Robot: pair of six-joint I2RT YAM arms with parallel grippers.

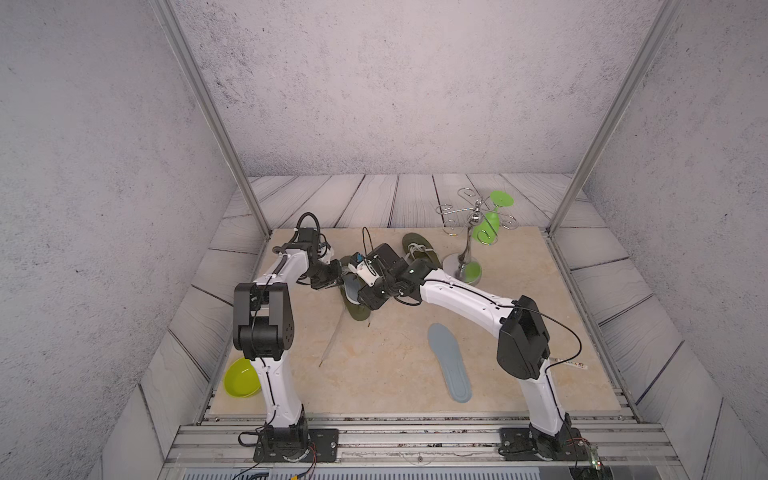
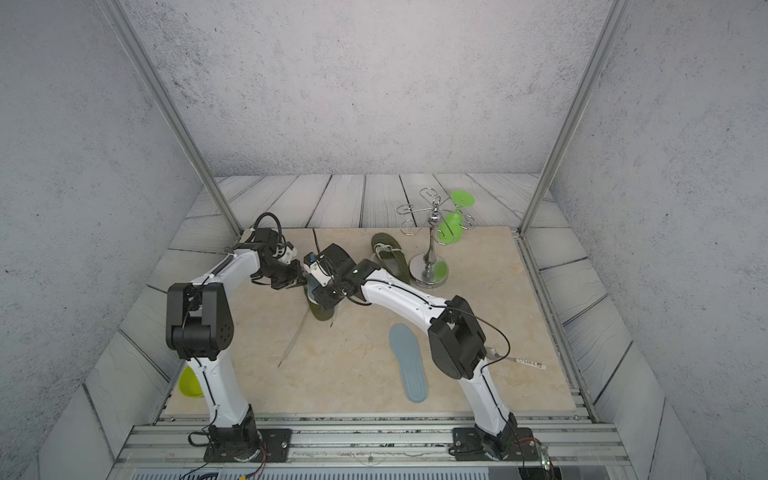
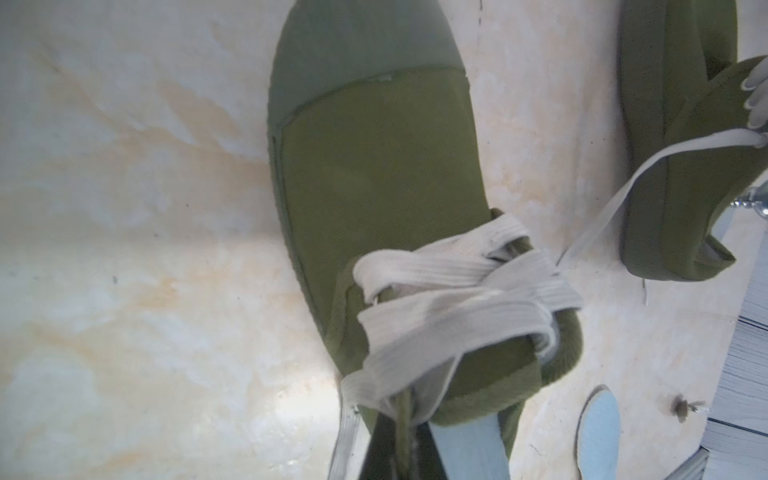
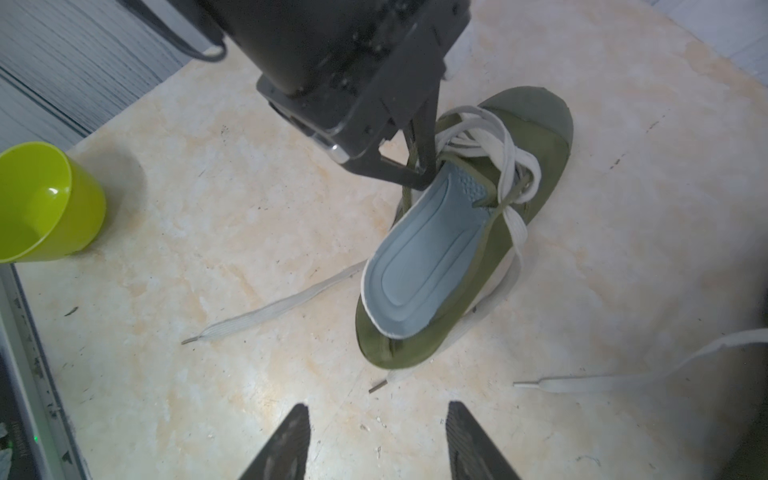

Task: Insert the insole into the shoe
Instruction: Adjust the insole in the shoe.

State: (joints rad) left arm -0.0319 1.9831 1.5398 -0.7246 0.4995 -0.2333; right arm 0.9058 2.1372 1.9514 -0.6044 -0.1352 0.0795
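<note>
We see the grey-blue insole (image 4: 424,257) partway into the olive-green shoe (image 4: 540,166). Its front end is tucked under the white laces (image 4: 478,137), and its heel end lies over the shoe's back rim, not down inside. The shoe stands on the marbled desk (image 4: 208,208) toward the far left of the middle. In both top views the arms cover most of it, so only its heel shows (image 1: 357,312) (image 2: 322,313).

Our left hand (image 4: 422,178) comes down at the shoe's opening, right beside the insole's front end. It is clenched on a strip of the shoe's olive fabric. Our right hand (image 4: 378,405) hangs over bare desk just off the shoe's heel, released, its fingers apart with nothing between them.

One loose lace end (image 4: 274,309) trails across the desk away from the shoe.

Farther out, a second shoe (image 1: 419,253) lies just beyond the right arm's wrist. Next to it stands a chrome glass rack (image 1: 461,268) with a green goblet (image 1: 488,224) hanging from it. A spare insole (image 1: 449,361) lies flat on the desk near the right arm, and a lime-green cup (image 4: 41,203) rests by the left arm's base.
</note>
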